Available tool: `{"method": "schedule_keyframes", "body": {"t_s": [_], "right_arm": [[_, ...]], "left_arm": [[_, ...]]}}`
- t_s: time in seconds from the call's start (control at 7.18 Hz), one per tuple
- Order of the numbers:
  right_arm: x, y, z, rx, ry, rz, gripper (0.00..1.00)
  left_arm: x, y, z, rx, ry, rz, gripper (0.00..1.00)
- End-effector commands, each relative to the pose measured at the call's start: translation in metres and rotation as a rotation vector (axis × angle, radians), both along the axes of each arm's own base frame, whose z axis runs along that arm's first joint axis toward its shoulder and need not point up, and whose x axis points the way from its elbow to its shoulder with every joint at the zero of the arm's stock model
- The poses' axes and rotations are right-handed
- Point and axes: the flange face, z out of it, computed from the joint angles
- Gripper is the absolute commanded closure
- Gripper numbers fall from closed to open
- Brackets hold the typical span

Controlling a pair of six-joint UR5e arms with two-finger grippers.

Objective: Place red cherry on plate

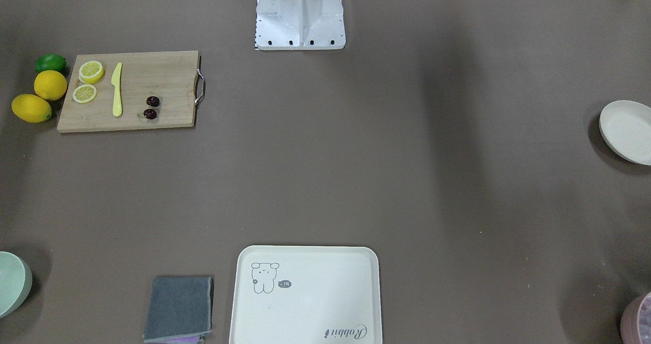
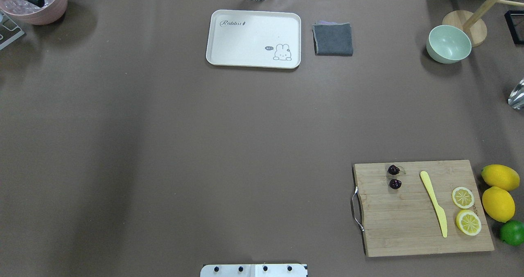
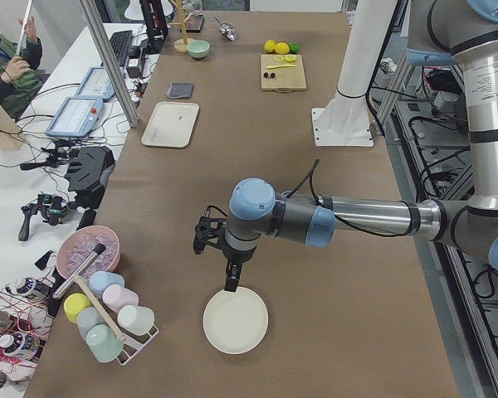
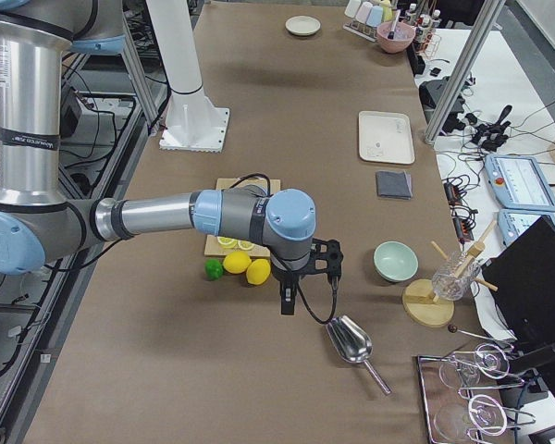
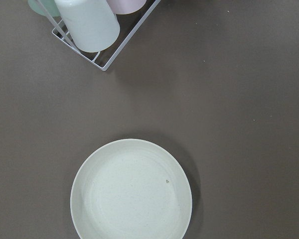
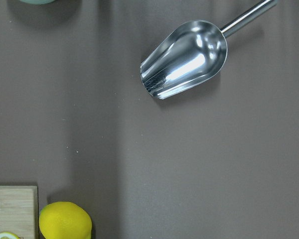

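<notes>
The red cherry [image 1: 151,107], a pair of tiny dark maroon fruits, lies on the wooden cutting board [image 1: 163,74] on the robot's right side, and it also shows from overhead [image 2: 394,176]. The plate [image 1: 628,130], round and cream-white, sits far off at the table's left end and is bare in the left wrist view [image 5: 131,191]. My left gripper [image 3: 231,284] hangs high above the plate's [image 3: 235,320] near rim; I cannot tell whether it is open or shut. My right gripper [image 4: 286,303] hovers beyond the lemons, away from the cherry; its state cannot be told either.
On the board lie a yellow knife [image 2: 434,203] and two lemon slices [image 2: 463,197]. Lemons [image 2: 498,203] and a lime [image 2: 512,232] sit beside it. A bear tray [image 2: 254,38], grey cloth [image 2: 333,39], green bowl [image 2: 448,44], metal scoop [image 6: 187,59] and cup rack [image 5: 97,35] are around.
</notes>
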Motion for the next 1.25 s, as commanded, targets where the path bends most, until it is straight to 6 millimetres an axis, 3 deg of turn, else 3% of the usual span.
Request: {"method": "schedule_keyframes", "body": {"t_s": [0.0,1.11], "right_arm": [[0.0001,0.0003,0.001,-0.001,0.002,0.0,0.0],[-0.0002,0.0005,0.0009,0.002,-0.002,0.001,0.0]], "left_arm": [[0.0008,-0.0009,-0.0016,0.004,-0.005,0.002,0.02],[0.0011,-0.0034,0.0024,-0.004,-0.007,0.003,0.02]]}}
